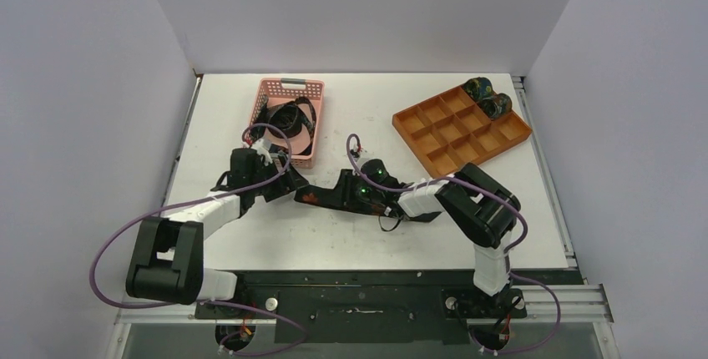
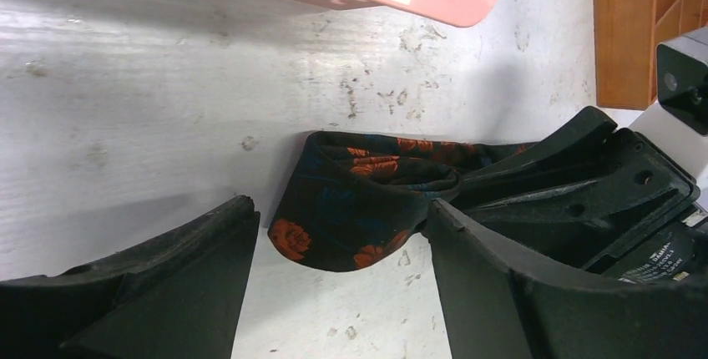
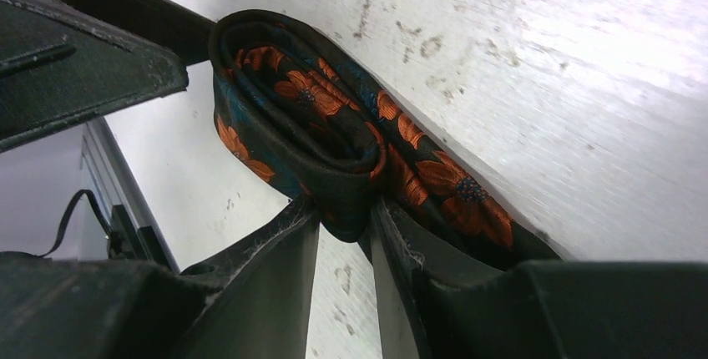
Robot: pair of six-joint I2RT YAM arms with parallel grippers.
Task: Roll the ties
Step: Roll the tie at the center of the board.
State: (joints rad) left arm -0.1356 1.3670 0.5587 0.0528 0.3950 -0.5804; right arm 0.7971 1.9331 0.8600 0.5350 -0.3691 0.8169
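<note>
Two arms meet over a dark tie (image 3: 317,100) with orange flowers, mid-table (image 1: 434,242), just near of a pink basket (image 1: 311,92).

The right end effector (image 3: 346,209) is clenched on the tie. Its two fingers (image 3: 267,284) pinch a folded lobe of fabric at the lower edge of a loose roll. The roll itself bulges out just beyond the fingertips, lying against the white surface. A flat length with larger flowers runs back alongside the right-hand finger.

The left end effector (image 2: 341,207) stands released, its jaws wide apart. Seen from its wrist, the tie's free, rounded end stands up in a loose, folded roll between and just ahead of the two fingertips. It spans nearly the whole gap. Whether it touches either fingertip cannot be told. The far part of the fabric disappears under the right end effector, which faces the left one from just beyond the tie.

From above, the tie shows as a long dark strip that runs on under and past the right end effector.

Loose ties (image 1: 292,118) lie tangled in the basket. An orange tray (image 1: 434,154) sits well apart at the table's right rear, with two rolled ties (image 1: 488,96) side by side in its far corner compartments.
</note>
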